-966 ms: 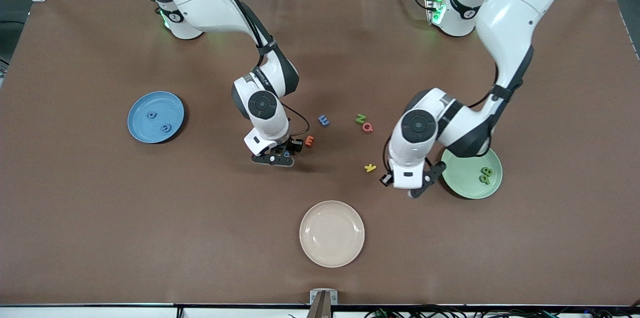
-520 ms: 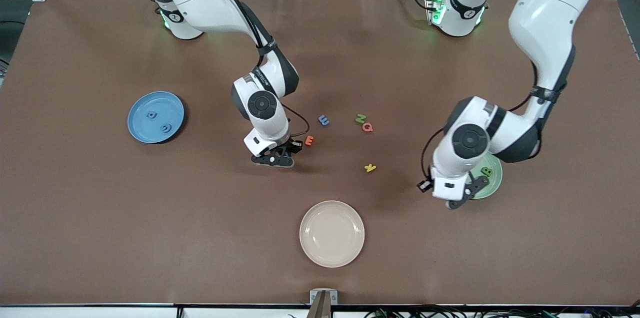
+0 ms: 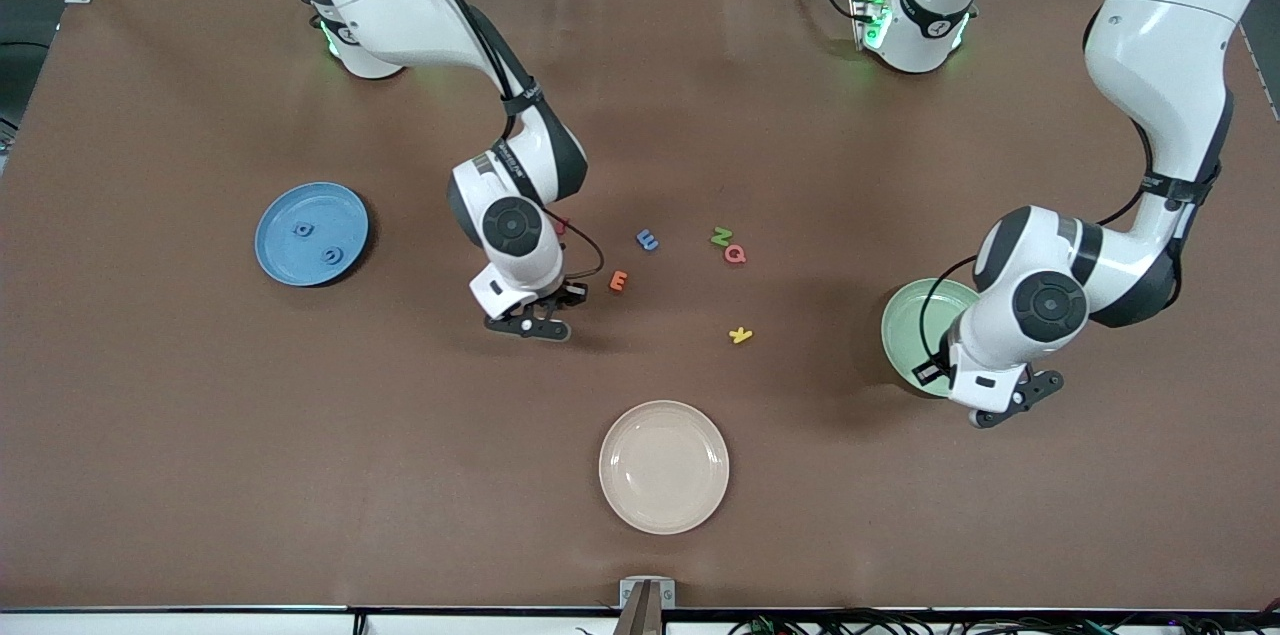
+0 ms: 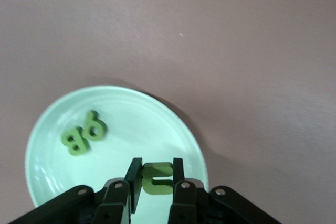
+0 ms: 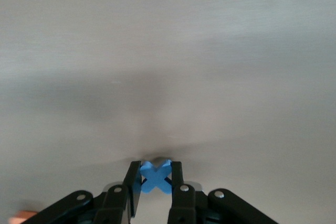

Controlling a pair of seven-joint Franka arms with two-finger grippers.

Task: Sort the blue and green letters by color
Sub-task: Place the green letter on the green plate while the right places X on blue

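My left gripper (image 4: 153, 179) hangs over the rim of the pale green plate (image 4: 173, 129), its fingers (image 4: 133, 179) pinched on an olive-green letter (image 4: 157, 178). Two more green letters (image 4: 84, 132) lie touching each other on that plate. In the front view my own arm covers them, and only part of the plate (image 3: 905, 325) shows at the left arm's end of the bench (image 3: 200, 435).

My right gripper (image 5: 153, 179) is low over bare bench near the middle, fingers closed on a blue X-shaped letter (image 5: 154, 177); whether it touches the surface I cannot tell. In the front view that gripper (image 3: 528, 323) sits just beside an orange letter (image 3: 619, 281).

A loose blue letter (image 3: 648, 239) lies farther from the front camera than the orange one, and a green letter (image 3: 721, 236) touches a red letter (image 3: 735, 255). A yellow letter (image 3: 740, 335) lies nearer the camera. Two blue letters (image 3: 314, 243) lie apart on the blue plate (image 3: 275, 255) toward the right arm's end. A cream plate (image 3: 664, 467) stands nearest the camera.
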